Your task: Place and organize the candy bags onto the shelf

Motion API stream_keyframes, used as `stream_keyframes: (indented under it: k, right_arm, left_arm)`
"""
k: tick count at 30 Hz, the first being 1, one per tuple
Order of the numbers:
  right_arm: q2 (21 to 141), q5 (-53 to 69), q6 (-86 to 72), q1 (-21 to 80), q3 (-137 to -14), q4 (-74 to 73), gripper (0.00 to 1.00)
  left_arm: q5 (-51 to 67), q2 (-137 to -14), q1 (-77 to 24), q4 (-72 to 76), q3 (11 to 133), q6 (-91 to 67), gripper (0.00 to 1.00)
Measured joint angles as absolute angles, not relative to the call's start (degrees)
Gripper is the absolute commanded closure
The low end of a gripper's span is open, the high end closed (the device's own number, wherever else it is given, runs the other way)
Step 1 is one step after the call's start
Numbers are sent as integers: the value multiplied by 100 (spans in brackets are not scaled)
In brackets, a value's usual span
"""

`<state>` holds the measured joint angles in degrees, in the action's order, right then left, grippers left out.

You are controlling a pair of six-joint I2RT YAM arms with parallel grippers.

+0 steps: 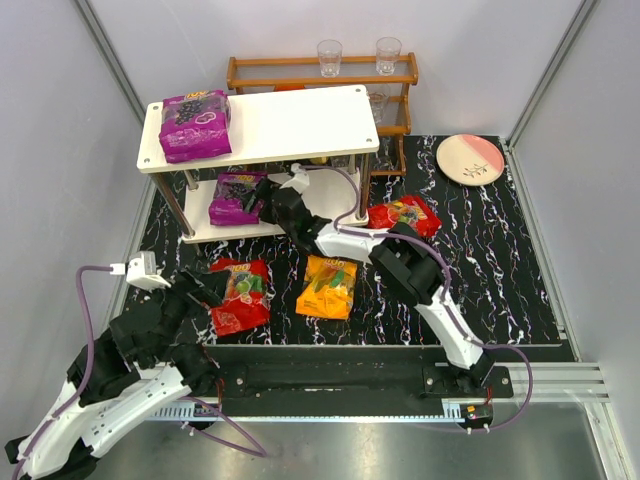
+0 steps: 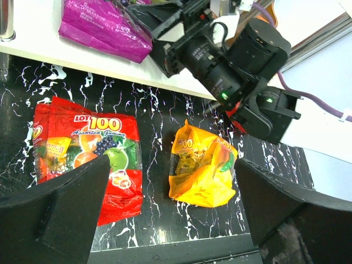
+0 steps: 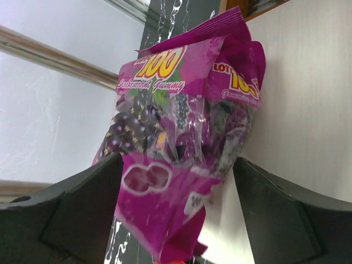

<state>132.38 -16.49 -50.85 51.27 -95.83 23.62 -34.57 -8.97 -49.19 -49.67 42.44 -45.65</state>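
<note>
The white shelf holds one purple candy bag on the left of its top board. A second purple bag lies on the lower board. My right gripper is open around this bag's near end, with a gap on the right side. A red bag and an orange bag lie on the black table. Another red bag lies partly behind the right arm. My left gripper is open and empty above the table, at the left edge of the red bag.
A brown wooden rack with clear glasses stands behind the shelf. A pink and white plate lies at the back right. The right arm stretches across the table toward the shelf's lower board.
</note>
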Motion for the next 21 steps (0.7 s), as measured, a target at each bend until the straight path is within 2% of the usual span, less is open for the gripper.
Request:
stream_keyframes:
  k: [1, 3, 4, 6, 7, 11, 21]
  right_arm:
    - [13378, -1667, -5081, 5127, -9802, 2287, 23]
    - [13603, -1680, -5059, 5124, -10132, 2102, 50]
    - [13701, -1686, -5033, 5127, -10265, 2023, 79]
    - [13799, -1660, -5033, 5113, -10368, 1994, 97]
    - [13797, -1647, -5107, 5109, -10368, 2080, 100]
    - [13362, -1479, -5011, 5100, -9723, 2532, 100]
    - [10381, -878, -4370, 5463, -6128, 2482, 100]
  left_arm:
    - [-3459, -884, -4919, -4965, 4244, -4556, 1]
    - [-3457, -860, -4919, -4967, 4246, -4547, 1]
    - [-3457, -854, -4919, -4967, 4246, -4545, 1]
    - [-3457, -832, -4919, -4967, 4248, -4543, 1]
    - [-3457, -823, -4919, -4969, 4257, -4539, 1]
    - [-3459, -792, -4919, -4969, 4278, -4506, 1]
    - [-3496, -788, -4919, -4943, 4281, -4456, 1]
